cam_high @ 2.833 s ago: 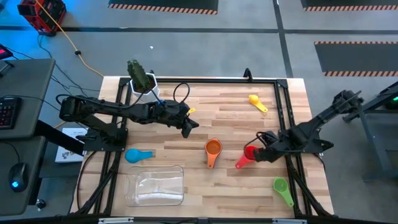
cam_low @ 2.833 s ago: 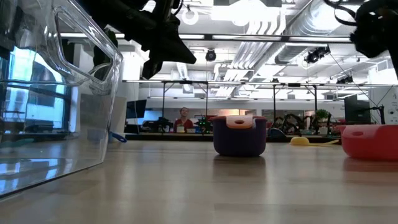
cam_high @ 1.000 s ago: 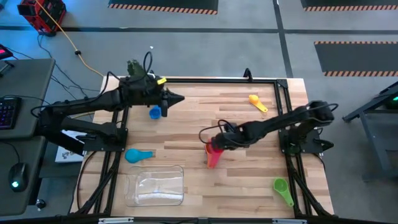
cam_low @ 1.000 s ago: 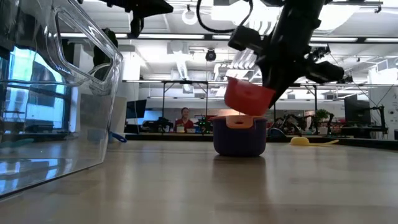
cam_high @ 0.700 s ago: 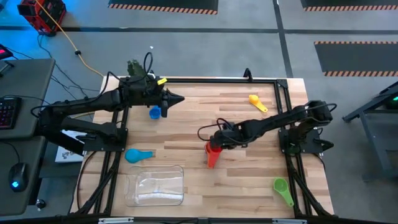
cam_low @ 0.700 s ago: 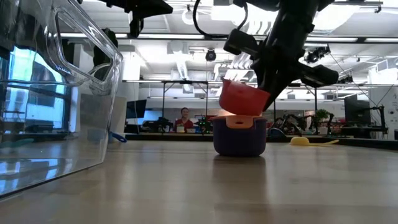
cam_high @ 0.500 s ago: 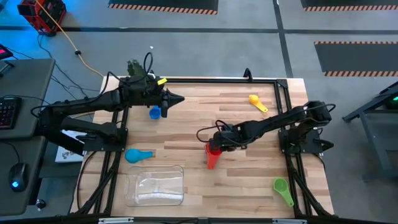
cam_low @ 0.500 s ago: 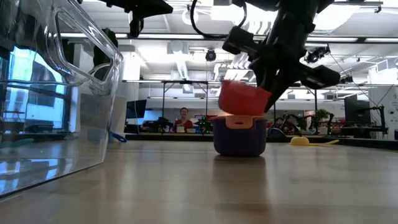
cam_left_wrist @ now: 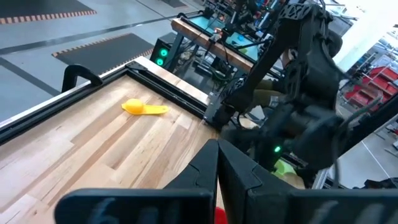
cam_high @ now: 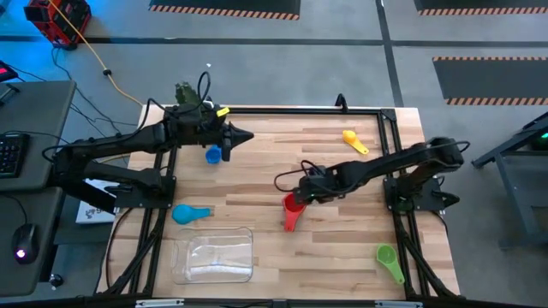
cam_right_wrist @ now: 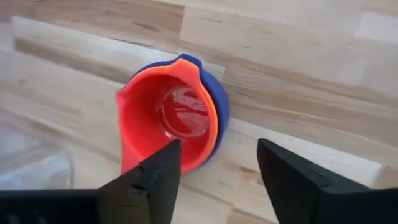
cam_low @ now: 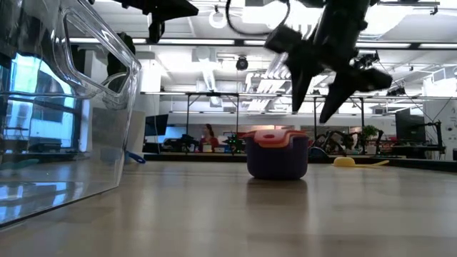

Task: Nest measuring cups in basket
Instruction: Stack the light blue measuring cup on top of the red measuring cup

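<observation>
Released since a moment ago, the red cup (cam_right_wrist: 165, 121) sits nested in the orange and dark-blue cups mid-desk; the right hand (cam_right_wrist: 214, 165) hovers spread above, left hand (cam_high: 244, 137) pressed together, waiting.

You see a red cup (cam_right_wrist: 163, 127) nested in an orange cup (cam_right_wrist: 213, 127), inside a dark blue cup (cam_right_wrist: 221, 106). At 1 o'clock lies a yellow cup (cam_high: 354, 140), at 5 o'clock a green cup (cam_high: 389, 259), and at 8 o'clock a light blue cup (cam_high: 189, 213). The basket (cam_high: 214, 255) is clear, the counter (cam_high: 257, 162) pale striped wood, and the fingers (cam_right_wrist: 292, 180) black.
</observation>
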